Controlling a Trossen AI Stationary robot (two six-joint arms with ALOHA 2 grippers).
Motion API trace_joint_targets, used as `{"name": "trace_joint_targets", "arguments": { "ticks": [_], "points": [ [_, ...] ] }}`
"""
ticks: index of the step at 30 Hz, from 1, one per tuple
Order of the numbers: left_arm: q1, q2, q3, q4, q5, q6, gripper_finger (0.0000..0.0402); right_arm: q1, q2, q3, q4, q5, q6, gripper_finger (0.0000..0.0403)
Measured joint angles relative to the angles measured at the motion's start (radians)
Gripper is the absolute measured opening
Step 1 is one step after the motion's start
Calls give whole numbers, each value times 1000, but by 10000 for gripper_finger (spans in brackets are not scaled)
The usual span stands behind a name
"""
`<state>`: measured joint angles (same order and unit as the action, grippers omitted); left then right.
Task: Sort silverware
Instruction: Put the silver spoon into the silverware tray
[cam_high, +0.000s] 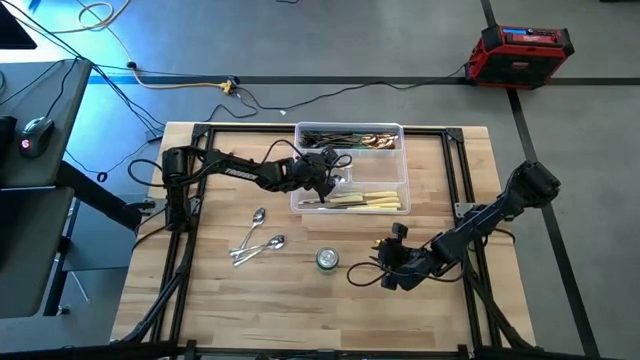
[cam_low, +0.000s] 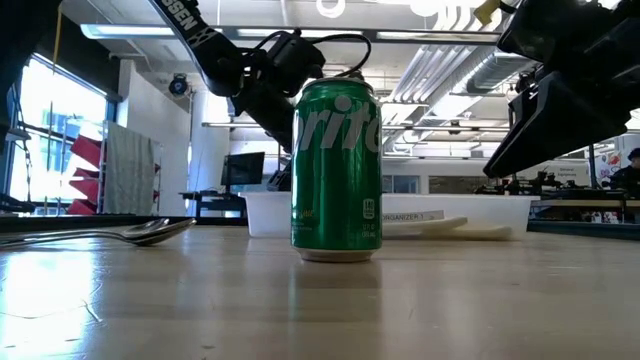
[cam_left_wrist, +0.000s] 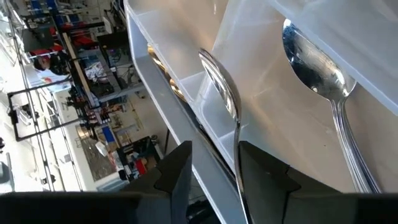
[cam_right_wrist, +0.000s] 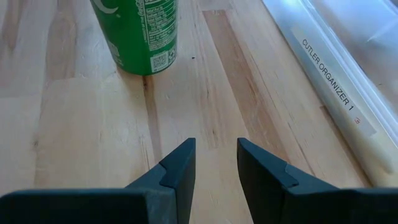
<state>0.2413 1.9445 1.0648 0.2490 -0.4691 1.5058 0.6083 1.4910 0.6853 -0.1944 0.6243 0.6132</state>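
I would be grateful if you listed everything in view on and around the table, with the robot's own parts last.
Tray: one, clear plastic, divided, at the table's far middle.
Dark utensils: several, dark metal with gold and copper ends, in the tray's far compartment.
Knives: several, cream-handled, in the tray's near compartment.
Tray spoons: two, shiny silver, in the tray under the left hand.
Loose spoons: about three, silver, on the table left of the can.
Can: one, green, upright, near the table's middle.
Toolbox: one, red and black, on the floor beyond the table.
Left hand: over the tray, fingers apart around a spoon's handle.
Right hand: right of the can, open, empty.
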Motion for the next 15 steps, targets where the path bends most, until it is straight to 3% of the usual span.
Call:
{"name": "trace_joint_targets", "arguments": {
  "ticks": [15],
  "points": [
    [-1, -44, 22, -90, -31, -35, 180, 0, 0, 0, -4, 0, 0, 103]
  ]
}}
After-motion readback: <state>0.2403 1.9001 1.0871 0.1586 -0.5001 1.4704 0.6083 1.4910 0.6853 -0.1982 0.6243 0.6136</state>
